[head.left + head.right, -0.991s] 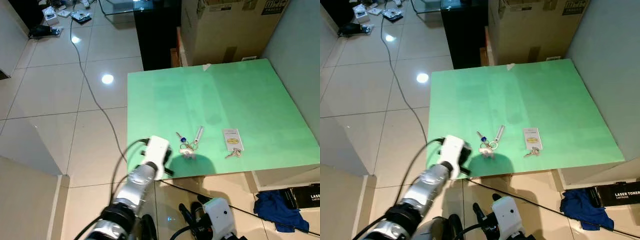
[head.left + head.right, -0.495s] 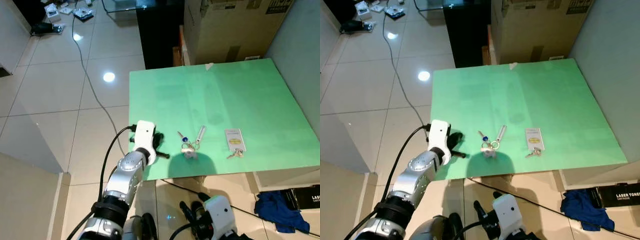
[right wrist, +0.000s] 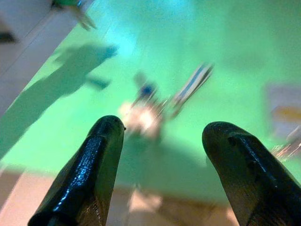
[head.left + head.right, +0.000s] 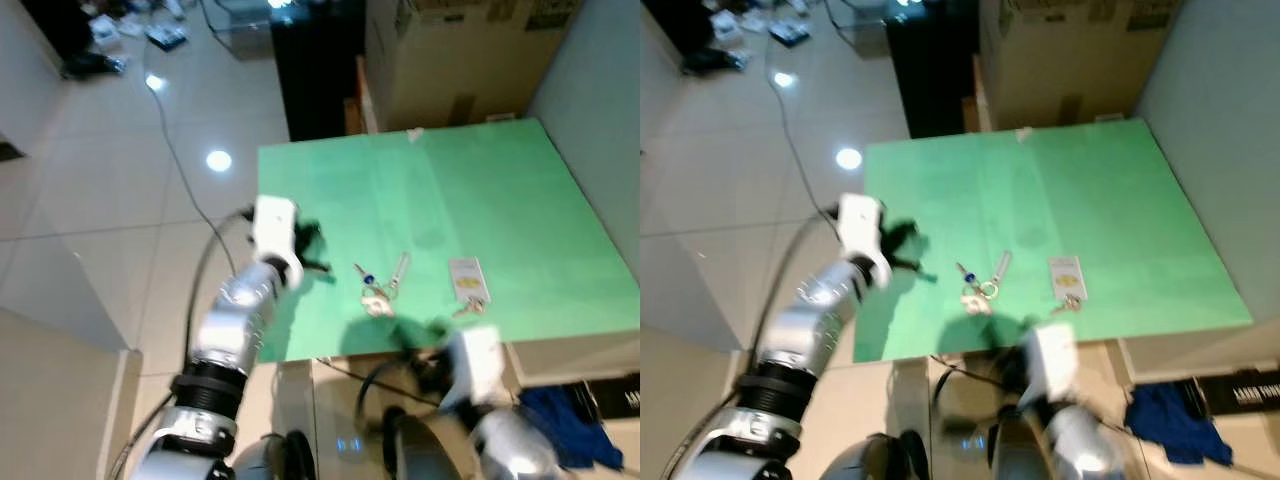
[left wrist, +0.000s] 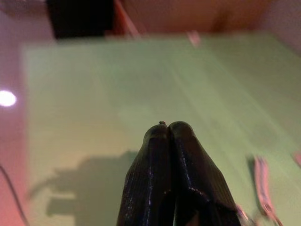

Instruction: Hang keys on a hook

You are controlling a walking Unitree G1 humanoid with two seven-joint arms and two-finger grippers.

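Note:
A bunch of keys (image 4: 378, 291) with a blue tag and a silver fob lies near the front of the green table (image 4: 480, 190). A second key with a white and yellow tag (image 4: 466, 280) lies to its right. My left gripper (image 4: 322, 264) hovers over the table's left part, to the left of the bunch, its fingers (image 5: 168, 141) pressed shut on nothing. My right arm (image 4: 475, 362) is up at the table's front edge. In the right wrist view my right gripper (image 3: 164, 126) is open, with the blurred bunch of keys (image 3: 146, 113) ahead between its fingers.
A large cardboard box (image 4: 450, 60) and a black cabinet (image 4: 315, 70) stand behind the table. A grey wall (image 4: 600, 100) runs along its right side. A cable (image 4: 175, 150) trails over the tiled floor on the left. A blue cloth (image 4: 560, 410) lies on the floor at the front right.
My left arm has risen from low over the table's front-left corner to above its left part. My right arm has come up from the floor side to the front edge, blurred by motion.

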